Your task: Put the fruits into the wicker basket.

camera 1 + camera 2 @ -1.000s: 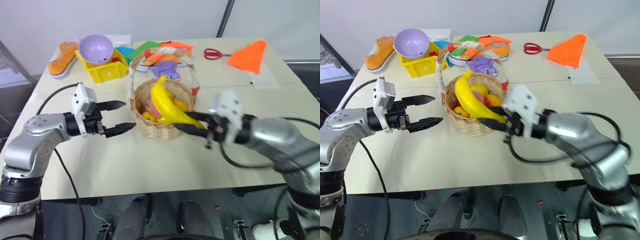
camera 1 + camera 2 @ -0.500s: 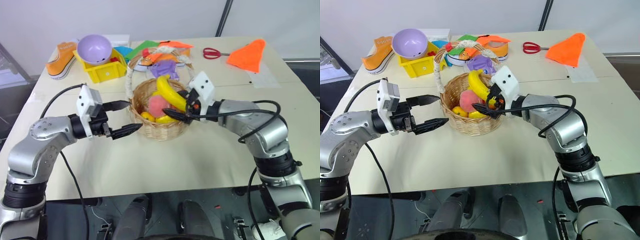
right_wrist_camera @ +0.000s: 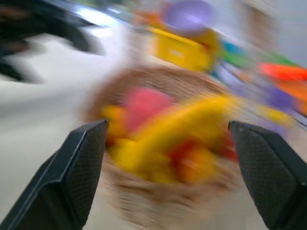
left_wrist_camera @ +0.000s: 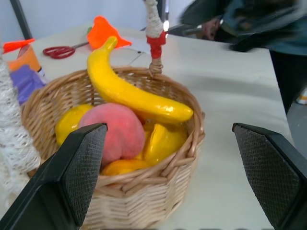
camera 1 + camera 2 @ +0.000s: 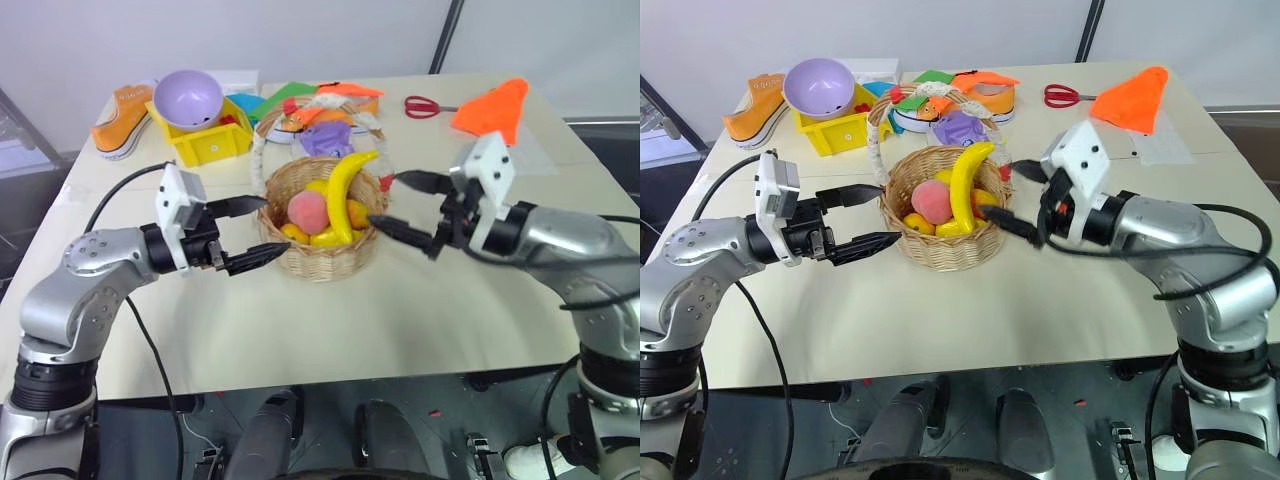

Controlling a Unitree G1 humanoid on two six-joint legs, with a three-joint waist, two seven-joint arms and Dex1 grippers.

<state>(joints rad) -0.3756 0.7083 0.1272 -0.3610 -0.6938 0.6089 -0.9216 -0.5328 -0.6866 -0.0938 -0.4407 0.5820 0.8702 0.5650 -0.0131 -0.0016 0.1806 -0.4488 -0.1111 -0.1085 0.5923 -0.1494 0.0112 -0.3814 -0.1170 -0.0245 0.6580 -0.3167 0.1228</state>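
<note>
The wicker basket [image 5: 322,264] stands mid-table, its white-wrapped handle arching over it. Inside lie the pink-red peach [image 5: 308,212] and the yellow banana [image 5: 340,195], which rests across the other yellow fruit with its tip over the far rim. My left gripper [image 5: 268,228] is open just left of the basket, one finger [image 4: 81,167] on each side of the left wrist view. To the basket's right, my right gripper [image 5: 385,200] is open and empty, its fingertips near the rim. The right wrist view shows the blurred banana [image 3: 192,124] and peach [image 3: 144,105].
At the back left stand a yellow bin [image 5: 212,140] holding a purple bowl [image 5: 192,97], and an orange shoe [image 5: 122,120]. Behind the basket lie coloured cloths and a purple item [image 5: 330,138]. Red scissors [image 5: 425,105] and an orange cloth [image 5: 495,108] are at the back right.
My right gripper let go of the banana, opened and drew back to the right of the basket. The banana now lies inside the basket. The left gripper has stayed put.
</note>
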